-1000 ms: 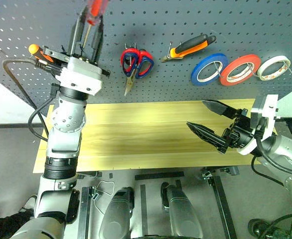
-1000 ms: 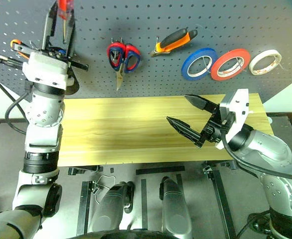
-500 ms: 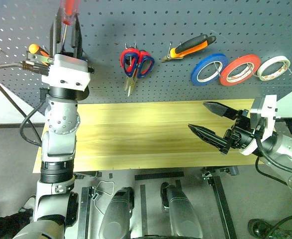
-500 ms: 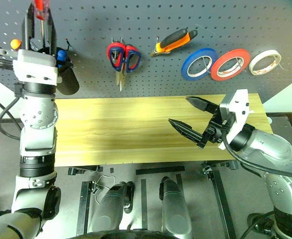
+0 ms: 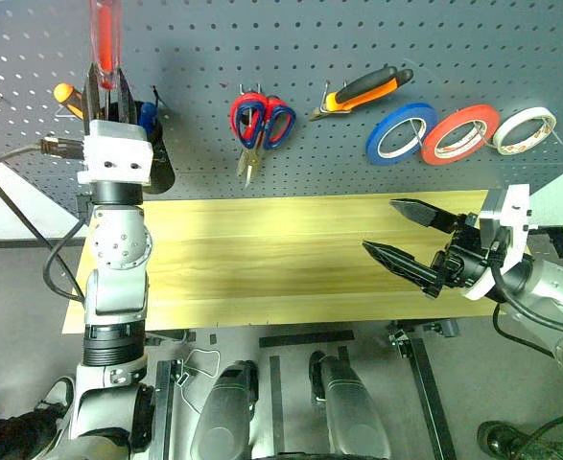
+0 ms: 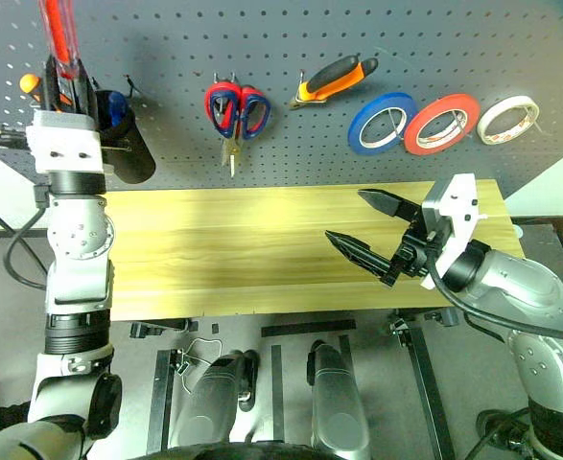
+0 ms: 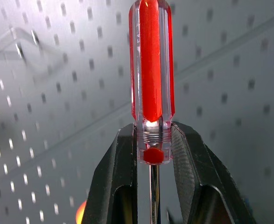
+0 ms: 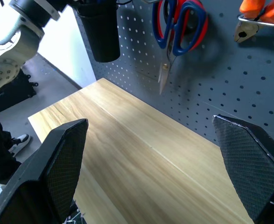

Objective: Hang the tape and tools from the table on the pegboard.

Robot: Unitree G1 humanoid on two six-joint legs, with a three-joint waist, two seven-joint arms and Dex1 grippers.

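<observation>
My left gripper (image 5: 108, 91) is shut on the red-handled screwdriver (image 5: 105, 40), pinching it where handle meets shaft (image 7: 151, 93), handle upward. It stands before the pegboard (image 5: 262, 38), beside the black cup (image 5: 158, 161). The red tape (image 5: 460, 134), the orange-and-black pliers (image 5: 363, 91) and one pair of scissors (image 5: 262, 120) with red-and-blue handles hang on the board. My right gripper (image 5: 380, 225) is open and holds nothing above the right part of the wood-grain table (image 5: 252, 254).
A blue ring (image 5: 400, 132) and a white ring (image 5: 524, 129) hang either side of the red tape. An orange-handled screwdriver (image 5: 65, 94) and a blue handle (image 5: 147, 115) stick up at the cup.
My left gripper carried the screwdriver left and slightly down along the board and turned it more upright. The right gripper stayed put.
</observation>
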